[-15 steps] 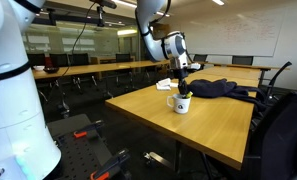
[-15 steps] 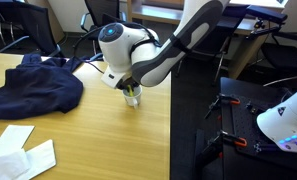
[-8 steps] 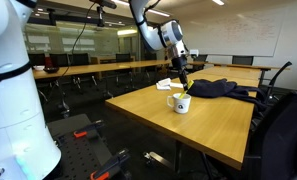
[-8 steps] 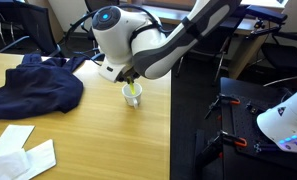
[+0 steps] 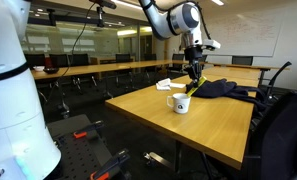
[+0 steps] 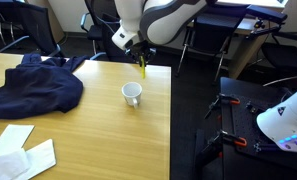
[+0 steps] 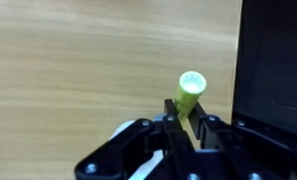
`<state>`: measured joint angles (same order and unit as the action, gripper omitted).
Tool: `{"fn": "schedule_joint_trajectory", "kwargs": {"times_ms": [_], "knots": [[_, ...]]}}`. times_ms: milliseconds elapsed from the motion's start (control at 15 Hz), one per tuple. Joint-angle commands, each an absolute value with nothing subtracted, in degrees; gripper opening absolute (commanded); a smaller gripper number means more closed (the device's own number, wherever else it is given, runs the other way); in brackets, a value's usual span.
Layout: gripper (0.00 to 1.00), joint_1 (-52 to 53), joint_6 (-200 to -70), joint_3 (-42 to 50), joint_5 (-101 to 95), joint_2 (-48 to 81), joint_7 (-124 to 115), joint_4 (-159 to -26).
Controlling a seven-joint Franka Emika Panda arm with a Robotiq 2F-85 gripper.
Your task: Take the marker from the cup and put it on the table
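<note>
My gripper (image 5: 195, 68) is shut on the yellow marker (image 7: 189, 91) and holds it tilted in the air, well above the table. The marker hangs below the fingers in both exterior views (image 5: 194, 80) (image 6: 142, 68). The white mug (image 5: 178, 102) stands on the honey-coloured table (image 5: 198, 125) below and to one side of the gripper; it looks empty from above (image 6: 132, 94). In the wrist view the marker's tip points at the table top near its edge (image 7: 88, 60).
A dark blue garment (image 6: 33, 85) lies on the table beside the mug, also seen behind it (image 5: 216, 88). White paper sheets (image 6: 18, 150) lie near the table's front. Office chairs (image 5: 278, 125) stand around. The table edge and a drop to the dark floor (image 6: 193, 120) lie next to the mug.
The gripper has risen out of the mug with the marker, from the mug's rim to well above it, and shifted clearly away from the mug.
</note>
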<state>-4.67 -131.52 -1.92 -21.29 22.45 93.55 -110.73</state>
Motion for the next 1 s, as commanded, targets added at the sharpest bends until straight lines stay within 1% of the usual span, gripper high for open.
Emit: {"fn": "schedule_joint_trajectory", "kwargs": {"times_ms": [0,333,600,667,733,800,933], "knots": [[0.05,-7.9,-128.7,-2.1,-21.3,26.5,106.6,-107.6],[0.05,-10.0,-128.2,-2.9,-21.4,37.2,123.9,-99.0],[0.05,-7.5,-124.2,-1.9,-24.4,44.0,133.0,-90.9],[0.2,-6.7,-122.9,-1.3,-25.8,45.2,134.5,-89.1],[0.45,-6.1,-122.1,-0.8,-27.6,46.3,135.9,-87.6],[0.46,-5.5,-121.6,-0.3,-29.4,47.0,137.3,-86.5],[0.58,-5.1,-122.7,0.4,-31.8,47.8,139.2,-85.6]]}}
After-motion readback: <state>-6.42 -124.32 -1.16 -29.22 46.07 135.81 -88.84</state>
